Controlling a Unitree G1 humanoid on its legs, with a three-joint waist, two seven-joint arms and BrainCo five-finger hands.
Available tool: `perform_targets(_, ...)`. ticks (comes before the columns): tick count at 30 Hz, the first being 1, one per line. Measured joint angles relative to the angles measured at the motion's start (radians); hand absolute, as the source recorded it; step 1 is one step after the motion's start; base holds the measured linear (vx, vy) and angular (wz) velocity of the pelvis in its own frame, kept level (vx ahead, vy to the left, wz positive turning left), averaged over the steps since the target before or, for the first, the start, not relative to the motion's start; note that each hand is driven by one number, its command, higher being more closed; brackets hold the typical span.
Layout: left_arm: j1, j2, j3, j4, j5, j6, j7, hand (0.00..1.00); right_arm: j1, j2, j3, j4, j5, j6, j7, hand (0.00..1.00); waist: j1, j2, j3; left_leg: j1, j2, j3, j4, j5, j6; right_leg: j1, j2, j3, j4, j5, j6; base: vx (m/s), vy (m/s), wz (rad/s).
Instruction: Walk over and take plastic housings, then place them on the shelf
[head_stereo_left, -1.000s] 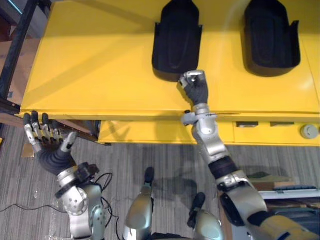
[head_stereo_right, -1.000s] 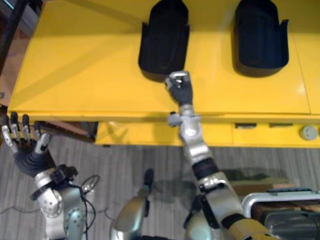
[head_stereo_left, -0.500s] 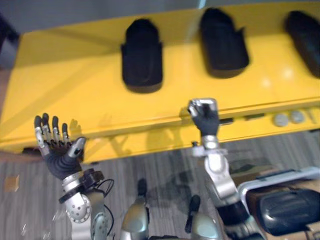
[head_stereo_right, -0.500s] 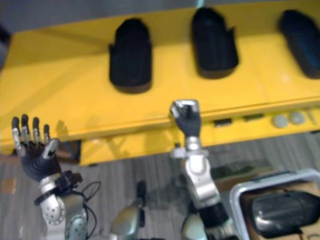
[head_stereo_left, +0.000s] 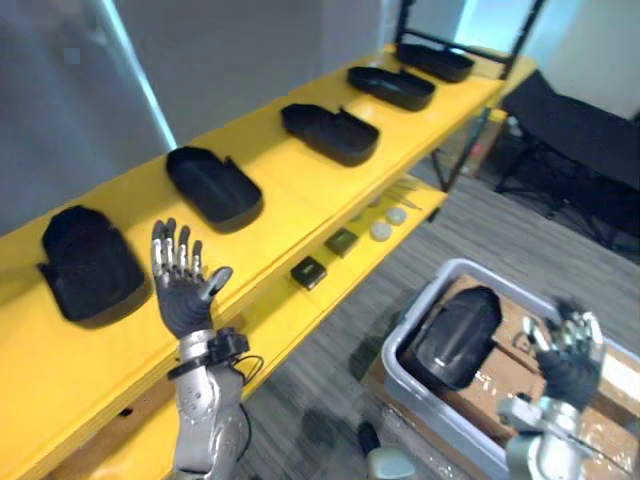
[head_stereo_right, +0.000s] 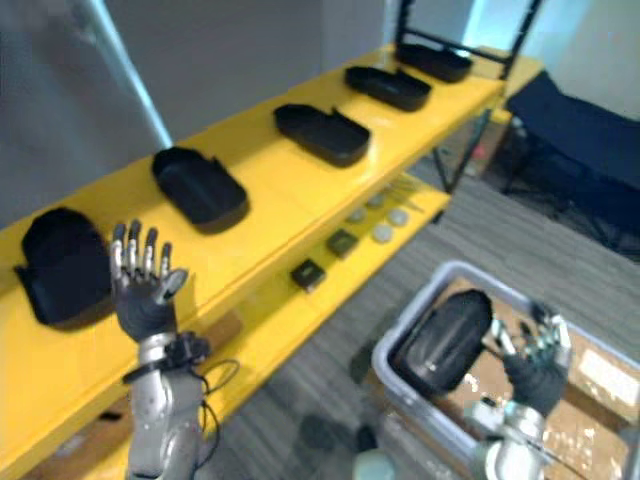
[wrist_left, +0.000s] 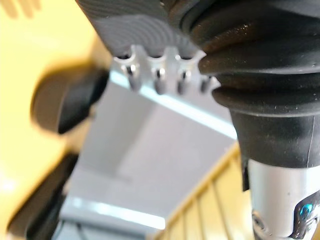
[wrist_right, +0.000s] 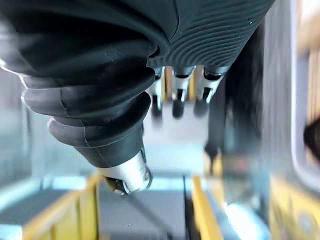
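Note:
Several black plastic housings lie in a row along the yellow shelf (head_stereo_left: 290, 190); the nearest (head_stereo_left: 90, 265) is at the left, another (head_stereo_left: 212, 185) lies beyond it, and a third (head_stereo_left: 330, 133) sits farther along. One more black housing (head_stereo_left: 455, 335) rests in a grey bin (head_stereo_left: 410, 385) on the floor at the lower right. My left hand (head_stereo_left: 180, 290) is raised in front of the shelf, fingers straight, holding nothing. My right hand (head_stereo_left: 565, 350) hovers over the bin's right side, open and empty, a short way right of the housing in it.
The lower yellow shelf carries small black blocks (head_stereo_left: 308, 272) and round discs (head_stereo_left: 380, 231). Brown cardboard (head_stereo_left: 620, 375) lies under and beside the bin. A dark folding cot (head_stereo_left: 570, 130) stands beyond the shelf's far end. Grey striped carpet runs between shelf and bin.
The camera has swung from the shelf top toward the bin at the right. My right hand left the shelf edge, came over the bin and went from a fist to open. My left hand stays raised.

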Motion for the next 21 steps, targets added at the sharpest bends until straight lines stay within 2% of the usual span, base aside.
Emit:
perform_targets(2,0.0,-0.002,-0.038,0.0,0.0,0.006,0.015,0.0,0.016,0.018,0.024,-0.029,0.017,-0.01,0.017,0.0,-0.003,0.001,-0.016,0.013,0.012,0.035,0.0,-0.005,-0.004,-0.001,0.011,0.004,-0.009,0.007,0.001,-0.02,-0.052,-0.54)
perform_targets(3,-0.001,-0.004,-0.073,0.0,0.003,0.022,0.024,0.0,0.016,0.021,0.064,-0.058,0.016,-0.016,0.04,0.0,-0.003,0.004,-0.029,0.023,0.023,0.051,0.0,-0.011,-0.016,-0.006,0.021,0.001,-0.011,0.008,-0.001,-0.02,-0.077,-0.52)
perform_targets(5,0.002,-0.018,-0.086,0.0,0.013,0.042,0.024,0.0,0.001,0.019,0.125,-0.067,0.014,-0.011,0.068,0.0,0.002,0.007,-0.042,0.024,0.031,0.034,0.014,-0.025,-0.024,-0.016,0.033,0.004,-0.008,0.01,-0.002,0.0,-0.048,-0.28)
perform_targets(6,0.006,-0.027,-0.077,-0.002,0.018,0.043,0.024,0.0,-0.023,0.017,0.156,-0.065,0.013,-0.005,0.081,0.0,0.025,0.007,-0.052,-0.002,0.021,-0.05,0.057,-0.077,-0.021,-0.037,0.043,0.031,0.004,0.01,-0.009,0.0,0.006,-0.73)
perform_targets(7,0.02,-0.028,-0.065,-0.009,0.038,0.044,0.025,0.0,-0.069,0.008,0.193,-0.055,0.01,0.006,0.086,0.0,0.062,0.009,-0.057,-0.032,-0.012,-0.2,0.113,-0.157,0.009,-0.053,0.058,0.084,0.017,0.015,-0.018,0.03,0.021,-1.0)
perform_targets(10,0.084,-0.02,-0.03,-0.055,0.061,0.055,0.022,0.0,-0.209,-0.028,0.246,0.071,0.004,0.019,0.084,0.0,0.113,0.029,-0.064,-0.079,-0.07,-0.468,0.257,-0.279,0.083,-0.057,0.093,0.171,0.021,0.026,-0.035,0.06,0.11,-1.05)
perform_targets(11,0.11,-0.019,-0.012,-0.076,0.072,0.057,0.011,0.0,-0.249,-0.039,0.257,0.114,0.006,0.031,0.074,0.0,0.131,0.04,-0.068,-0.087,-0.074,-0.515,0.297,-0.303,0.091,-0.07,0.104,0.2,0.032,0.031,-0.029,0.07,0.127,-0.82)
perform_targets(13,0.13,-0.018,0.01,-0.097,0.074,0.058,-0.002,0.0,-0.269,-0.042,0.268,0.136,0.006,0.033,0.055,0.0,0.14,0.049,-0.065,-0.096,-0.078,-0.512,0.322,-0.322,0.098,-0.077,0.105,0.219,0.034,0.036,-0.024,0.04,0.115,-0.46)
perform_targets(17,0.132,-0.014,0.048,-0.106,0.071,0.057,-0.047,0.0,-0.255,-0.033,0.303,0.133,0.015,0.058,-0.004,0.0,0.163,0.039,-0.057,-0.097,-0.093,-0.474,0.346,-0.354,0.117,-0.103,0.105,0.245,0.056,0.041,-0.015,-0.01,0.083,-0.33)
perform_targets(21,0.131,-0.015,0.045,-0.12,0.025,0.055,-0.117,0.0,-0.147,-0.021,0.29,0.084,0.015,0.075,-0.031,0.0,0.16,0.045,-0.034,-0.138,-0.105,-0.447,0.446,-0.402,0.138,-0.137,0.109,0.251,0.091,0.051,0.001,-0.08,0.084,-0.38)
